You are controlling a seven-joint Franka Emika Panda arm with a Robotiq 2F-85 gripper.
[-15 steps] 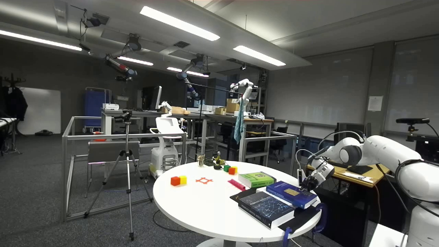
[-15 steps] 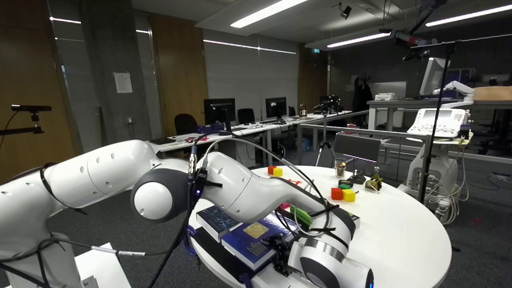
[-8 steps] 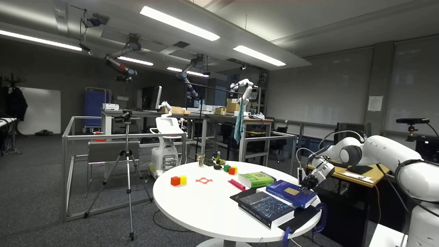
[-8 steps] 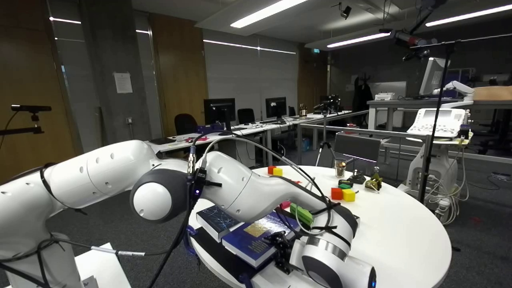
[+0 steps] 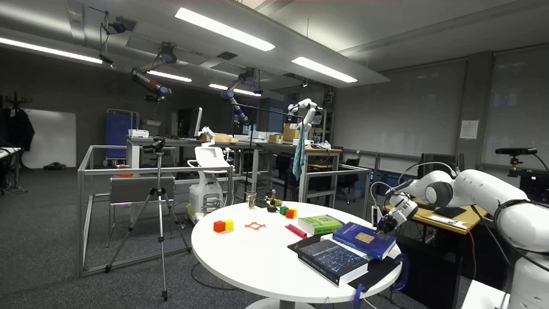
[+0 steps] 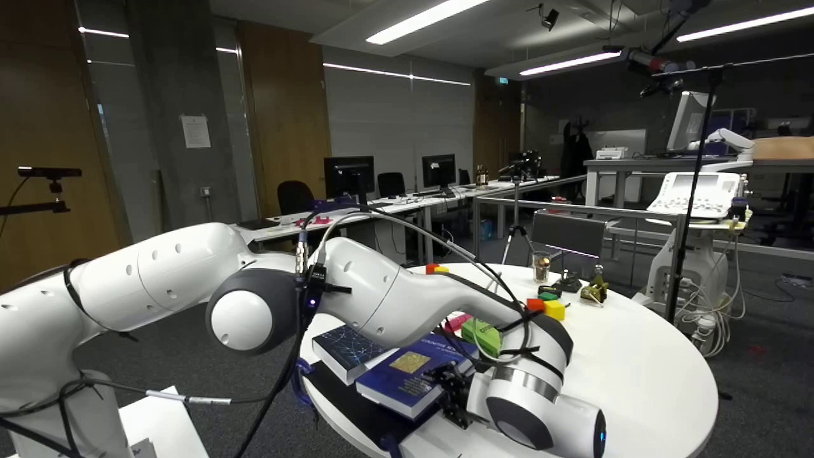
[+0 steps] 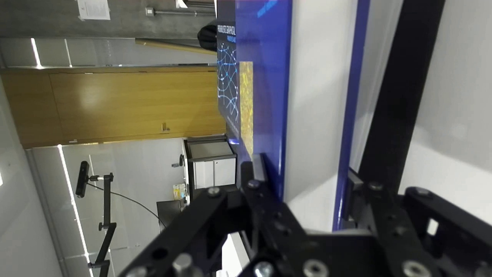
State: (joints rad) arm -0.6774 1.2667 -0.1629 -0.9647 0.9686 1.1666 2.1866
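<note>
A thick blue book (image 5: 359, 237) with a gold square on its cover lies at the arm's side of the round table in both exterior views. My gripper (image 7: 307, 175) is shut on it across its thickness. In the wrist view one finger pad (image 7: 259, 168) rests over the front cover and the other is against the back cover, with white pages between. The gripped side of the blue book looks slightly raised above the black mat (image 7: 401, 96). Beside it lies a dark book (image 5: 332, 259) with a network pattern. Behind is a green book (image 5: 321, 224).
The white round table (image 5: 257, 270) carries a pink strip (image 5: 296, 231), a red cube (image 5: 219, 226) touching a yellow cube (image 5: 228, 225), a flat orange-red frame (image 5: 255, 225) and a glass (image 5: 251, 200). Blue clamps (image 5: 401, 272) grip the table's edge by the mat.
The gripper has closed the last little way and risen slightly. The blue book has come up and shifted a little with it. The dark and green books have stayed put.
</note>
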